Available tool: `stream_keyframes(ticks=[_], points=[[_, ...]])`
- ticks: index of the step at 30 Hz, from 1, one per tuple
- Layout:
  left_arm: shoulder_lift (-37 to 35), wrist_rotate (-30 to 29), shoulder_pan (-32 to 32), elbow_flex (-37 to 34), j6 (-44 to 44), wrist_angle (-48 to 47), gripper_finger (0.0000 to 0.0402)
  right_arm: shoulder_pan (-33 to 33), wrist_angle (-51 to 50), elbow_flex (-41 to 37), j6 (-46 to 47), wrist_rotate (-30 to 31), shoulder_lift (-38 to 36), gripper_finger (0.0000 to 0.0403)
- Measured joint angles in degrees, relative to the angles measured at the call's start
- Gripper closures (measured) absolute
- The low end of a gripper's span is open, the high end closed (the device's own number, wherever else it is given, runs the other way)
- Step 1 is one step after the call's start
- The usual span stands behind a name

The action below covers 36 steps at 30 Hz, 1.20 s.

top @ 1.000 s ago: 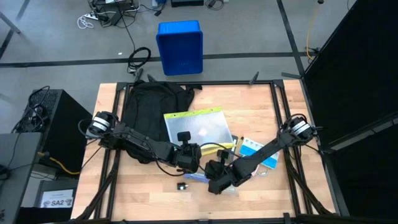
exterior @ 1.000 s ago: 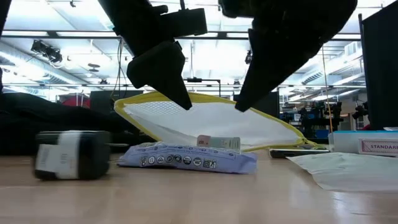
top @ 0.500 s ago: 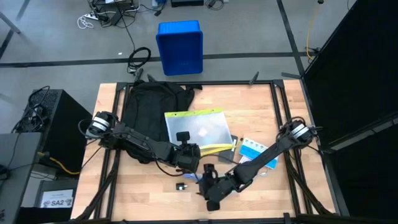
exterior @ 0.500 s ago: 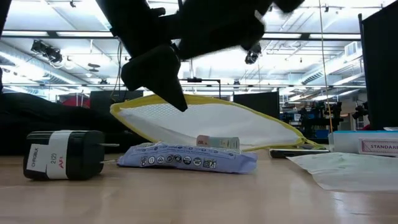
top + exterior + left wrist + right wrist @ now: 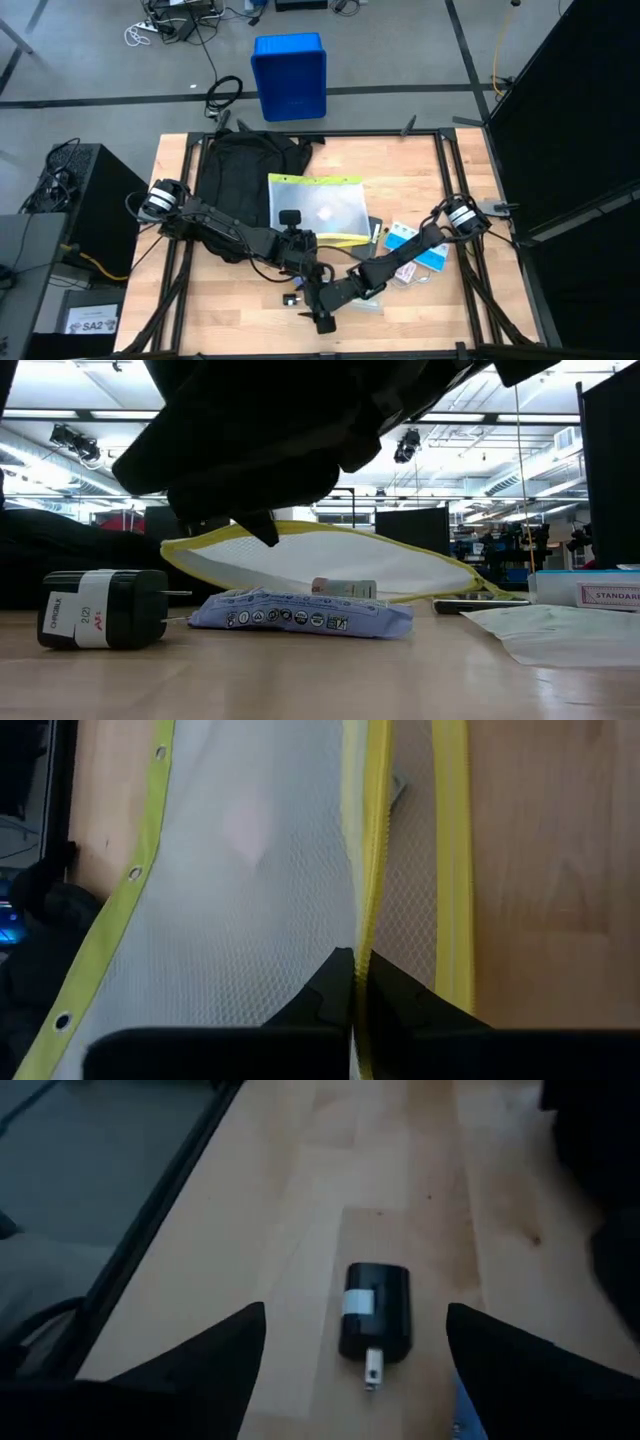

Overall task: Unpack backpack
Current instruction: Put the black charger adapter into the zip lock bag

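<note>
A: So what was the step in hand?

B: By my reading, the right gripper (image 5: 322, 322) was lining up on the charger (image 5: 376, 1310) near the table's (image 5: 450, 200) front edge. Its fingers (image 5: 200, 1355) stood spread wide, empty, either side of it in the right wrist view.

A: How to do it well?

B: Centre the black block between the fingers, come straight down, close across its sides, clear of the prong.

A: And the left gripper (image 5: 354, 982)?

B: Shut on the yellow zip edge of the mesh pouch (image 5: 318, 207), holding it up off the wood.

A: The backpack (image 5: 238, 165)?

B: At the table's back left, touching the pouch.

A: Any view telling more?

B: The low view showed the charger (image 5: 100, 609) lying on its side beside a blue packet (image 5: 300, 615); from above it was a speck. Only the left wrist view showed the pinch.
</note>
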Motion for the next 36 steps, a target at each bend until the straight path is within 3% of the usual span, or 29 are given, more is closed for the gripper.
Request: stream_keyframes(ticks=[12, 23, 36], points=[[-1.8, 0.0, -0.1, -0.9, 5.6, 0.7, 0.0402, 0.2, 1.8, 0.0, -1.4, -1.0, 0.0, 0.0130], [-15.7, 2.3, -0.4, -15.7, 5.9, 16.7, 0.0402, -0.2, 3.2, 0.0, -2.4, -0.8, 0.0, 0.0118], [-16.9, 6.3, -0.1, -19.1, 10.2, 24.3, 0.0402, -2.1, 5.2, 1.7, -1.9, -2.3, 5.3, 0.0114]])
